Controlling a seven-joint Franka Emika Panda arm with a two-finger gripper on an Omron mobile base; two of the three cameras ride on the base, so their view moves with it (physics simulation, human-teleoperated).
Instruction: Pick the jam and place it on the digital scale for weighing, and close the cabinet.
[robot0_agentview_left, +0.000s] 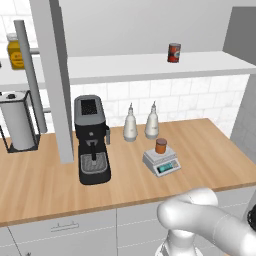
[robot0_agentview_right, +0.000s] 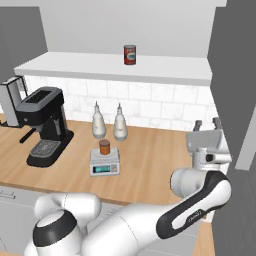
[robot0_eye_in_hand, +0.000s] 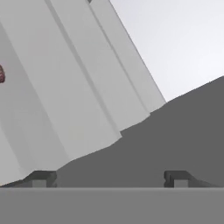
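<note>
The jam (robot0_agentview_left: 160, 145), a squat orange-brown jar with a darker lid, stands upright on the silver platform of the digital scale (robot0_agentview_left: 161, 162) on the wooden counter; it also shows as the jam (robot0_agentview_right: 104, 147) on the scale (robot0_agentview_right: 104, 163). The cabinet (robot0_agentview_right: 115, 67) stands open, its left door (robot0_agentview_left: 52, 75) swung out over the counter and its right door (robot0_agentview_right: 235, 70) swung out at the far right. My gripper (robot0_agentview_right: 207, 125) points upward beside that right door, open and empty, well right of the scale. In the hand view the gripper (robot0_eye_in_hand: 109, 179) faces grey cabinet panels (robot0_eye_in_hand: 78, 87).
A red labelled can (robot0_agentview_left: 173, 52) sits on the cabinet shelf, a yellow jar (robot0_agentview_left: 15, 52) at its far left. A black coffee machine (robot0_agentview_left: 91, 140), two white bottles (robot0_agentview_left: 140, 122) and a paper towel holder (robot0_agentview_left: 19, 122) stand on the counter. Grey drawers (robot0_agentview_left: 65, 227) run below.
</note>
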